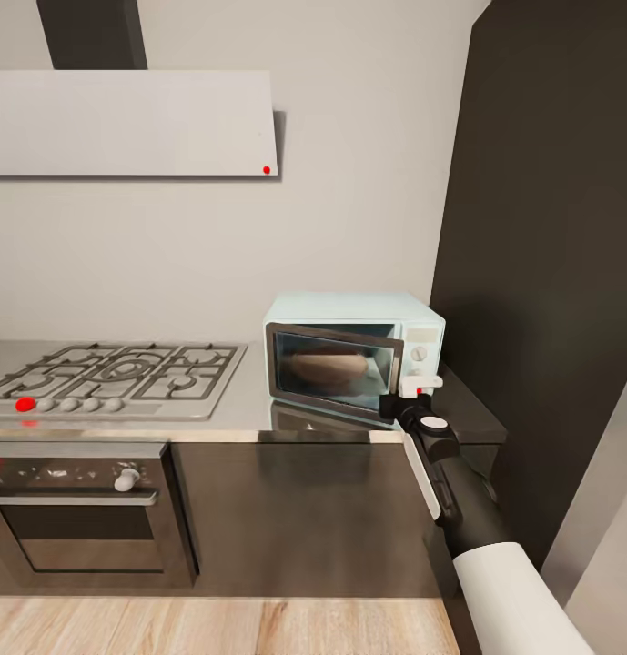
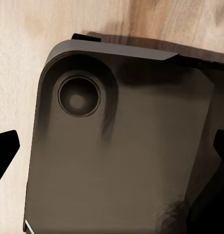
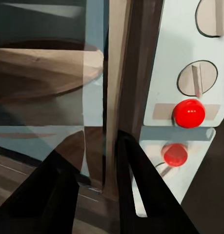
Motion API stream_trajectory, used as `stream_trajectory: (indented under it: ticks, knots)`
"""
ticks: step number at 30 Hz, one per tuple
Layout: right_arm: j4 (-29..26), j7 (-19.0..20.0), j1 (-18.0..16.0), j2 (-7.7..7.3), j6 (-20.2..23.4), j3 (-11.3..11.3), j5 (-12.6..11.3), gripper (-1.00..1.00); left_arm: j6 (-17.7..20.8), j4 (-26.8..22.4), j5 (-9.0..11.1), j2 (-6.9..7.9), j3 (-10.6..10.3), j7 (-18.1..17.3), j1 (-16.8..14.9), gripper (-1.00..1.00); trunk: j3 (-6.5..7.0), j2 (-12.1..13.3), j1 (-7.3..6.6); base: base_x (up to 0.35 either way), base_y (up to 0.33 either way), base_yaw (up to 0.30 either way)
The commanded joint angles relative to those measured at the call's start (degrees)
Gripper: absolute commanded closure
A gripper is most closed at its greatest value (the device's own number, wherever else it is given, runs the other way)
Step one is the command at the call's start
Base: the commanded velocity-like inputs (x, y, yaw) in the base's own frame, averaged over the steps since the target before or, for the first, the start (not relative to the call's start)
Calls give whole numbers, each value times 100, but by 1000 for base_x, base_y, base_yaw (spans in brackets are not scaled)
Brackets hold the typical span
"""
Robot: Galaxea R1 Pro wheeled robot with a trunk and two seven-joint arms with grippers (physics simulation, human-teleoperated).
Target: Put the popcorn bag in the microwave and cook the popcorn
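So the small boxy pale mint-white microwave point(image 1: 354, 350) sits on the glossy grey steel-like tabletop point(image 1: 249, 400), tucked up against a tall dark cabinet panel point(image 1: 550, 255) at the right end. Its dark glass door point(image 1: 336, 371) hangs slightly ajar, and through the glass you can make out the tan-brown paper popcorn bag point(image 1: 329, 367) inside on the round tray.

The right gripper point(image 1: 411, 400) is up at the door's free edge, right by the knob panel. In the right wrist view its two dark fingers point(image 3: 141, 190) sit either side of the door edge, jaws narrow, and it looks like they pinch the door, though I can't tell for sure about contact. A round red button point(image 3: 189, 113) glows on the panel just beside.

Room-wise: steel gas cooktop point(image 1: 113, 375) to the left, built-in black oven point(image 1: 76, 509) beneath, pale range hood point(image 1: 131, 123) on a plain white wall, light wood floor point(image 1: 213, 626).

The left gripper's point(image 2: 112, 151) fingertips are spread wide over the robot's dark base point(image 2: 121, 146).
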Motion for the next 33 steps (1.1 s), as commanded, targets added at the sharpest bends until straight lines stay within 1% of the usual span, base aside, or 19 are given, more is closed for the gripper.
stream_trajectory:
  ticks: [1, 7, 8, 13, 20, 22, 24, 26, 27, 30, 32, 33]
  knots:
    - [-9, -41, -6, -2, 61, -260, 171, 100, -8, -9, 38, -1, 3, -1, 3, -100, -5, -4, 0, 0, 0, 0]
    - [-14, -32, -6, 4, 40, -225, 185, 100, -8, -9, 38, -1, 3, -1, 4, -100, -5, -4, 0, 0, 0, 0]
    - [-15, -32, -6, 5, 36, -223, 183, -100, -8, -9, 38, -1, 3, -1, 4, -100, -5, -4, 0, 0, 0, 0]
    - [-27, -21, -6, 5, 37, -229, 181, -100, -8, -9, 38, -1, 3, -1, 3, -100, -5, -4, 0, 0, 0, 0]
    - [-138, 61, -6, -33, 89, -195, 166, -100, -8, -9, 38, -1, 3, -1, 5, -100, -5, -4, 0, 0, 0, 0]
    - [-301, 96, -6, -36, 116, -189, 146, -100, -8, -9, 38, -1, 3, -1, 4, -100, -5, -4, 0, 0, 0, 0]
    - [-459, 236, -6, -37, 289, -194, 143, -100, -8, -9, 38, -1, 3, -1, 3, -100, -5, -4, 0, 0, 0, 0]
    - [-624, 578, -6, -48, 523, -201, 157, -100, -8, -9, 38, -1, 3, -1, 3, -100, -5, -4, 0, 0, 0, 0]
    - [-665, 685, -6, -69, 560, -202, 161, -100, -8, -9, 38, -1, 5, -1, 3, -100, -5, -4, 0, 0, 0, 0]
    - [-736, 984, -6, -275, 698, -205, 153, -100, -8, -9, 38, -1, 5, -1, 3, -100, -5, -4, 0, 0, 0, 0]
    - [-770, 1310, -6, -451, 816, -211, 150, -100, -8, -9, 38, -1, 4, -1, 3, -100, -5, -4, 0, 0, 0, 0]
    - [-774, 1429, -6, -494, 834, -211, 152, -100, -8, -9, 38, -1, 3, -1, 3, -100, -5, -4, 0, 0, 0, 0]
